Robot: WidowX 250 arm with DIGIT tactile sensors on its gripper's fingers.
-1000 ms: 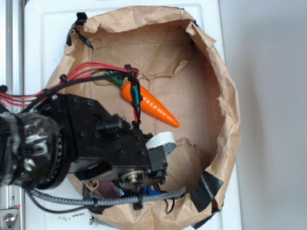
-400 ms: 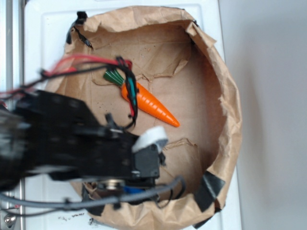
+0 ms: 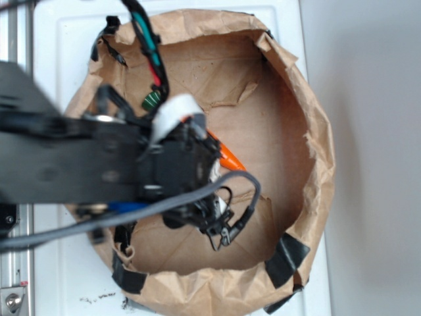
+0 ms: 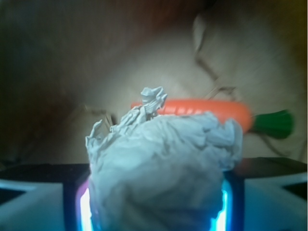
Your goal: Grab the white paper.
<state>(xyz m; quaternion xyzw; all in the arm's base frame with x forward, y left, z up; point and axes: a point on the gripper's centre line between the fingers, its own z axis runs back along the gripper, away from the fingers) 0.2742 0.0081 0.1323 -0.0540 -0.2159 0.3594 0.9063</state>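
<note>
The white paper [image 4: 163, 159] is a crumpled grey-white wad that fills the lower middle of the wrist view. My gripper [image 4: 153, 204] is shut on it, with a finger pressing on each side of the wad. Behind the wad lies the orange toy carrot [image 4: 202, 108], its green top pointing right. In the exterior view my gripper [image 3: 212, 197] hangs over the middle of the brown bag, just below the carrot's tip [image 3: 228, 157]. The arm hides the wad there.
The brown paper bag [image 3: 309, 164] is rolled down into a round wall around the working area. Black tape [image 3: 286, 257] patches its lower rim. It rests on a white surface [image 3: 66, 39]. A grey cable [image 3: 253, 191] loops beside the gripper.
The arm has swung from the bag's lower left up toward the middle and now covers most of the carrot. The carrot has stayed in place.
</note>
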